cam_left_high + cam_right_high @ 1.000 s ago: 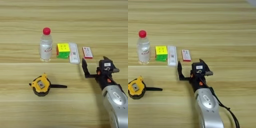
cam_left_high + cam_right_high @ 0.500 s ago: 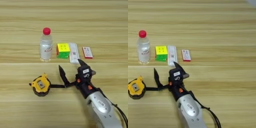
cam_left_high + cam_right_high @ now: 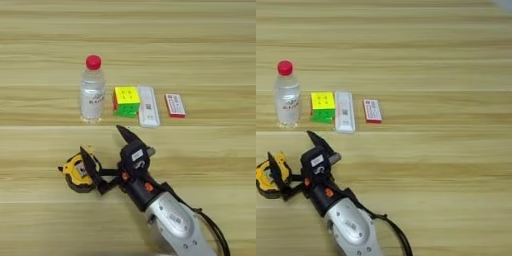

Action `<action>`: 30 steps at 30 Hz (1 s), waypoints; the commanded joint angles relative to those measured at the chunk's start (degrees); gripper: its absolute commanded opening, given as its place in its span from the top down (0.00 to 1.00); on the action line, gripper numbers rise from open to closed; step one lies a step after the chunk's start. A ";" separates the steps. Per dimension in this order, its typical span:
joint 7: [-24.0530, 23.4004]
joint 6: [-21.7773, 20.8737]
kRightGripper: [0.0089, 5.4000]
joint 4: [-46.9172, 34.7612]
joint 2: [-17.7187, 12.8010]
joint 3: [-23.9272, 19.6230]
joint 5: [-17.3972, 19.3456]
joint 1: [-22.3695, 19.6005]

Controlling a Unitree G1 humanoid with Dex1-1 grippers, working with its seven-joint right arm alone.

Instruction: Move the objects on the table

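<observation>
At the near left of the desk (image 3: 210,145), the right gripper (image 3: 107,152) has its jaws spread beside the tape measure (image 3: 75,172); it should probably center over the case before closing.

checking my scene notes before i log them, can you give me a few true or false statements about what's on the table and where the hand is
1. The water bottle stands upright with its red cap on. True.
2. The puzzle cube lies between the bottle and the white bar. True.
3. The hand is shut on the red-white box. False: its fingers are spread, one of them at the tape measure, and the box lies untouched at the right end of the row.
4. The tape measure sits in the row with the other objects. False: it lies alone, nearer the robot.
5. The bottle lies on its side. False: it stands upright.
</observation>
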 commanded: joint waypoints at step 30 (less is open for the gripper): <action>-0.34 -4.43 0.00 10.93 2.77 5.97 -0.39 -3.86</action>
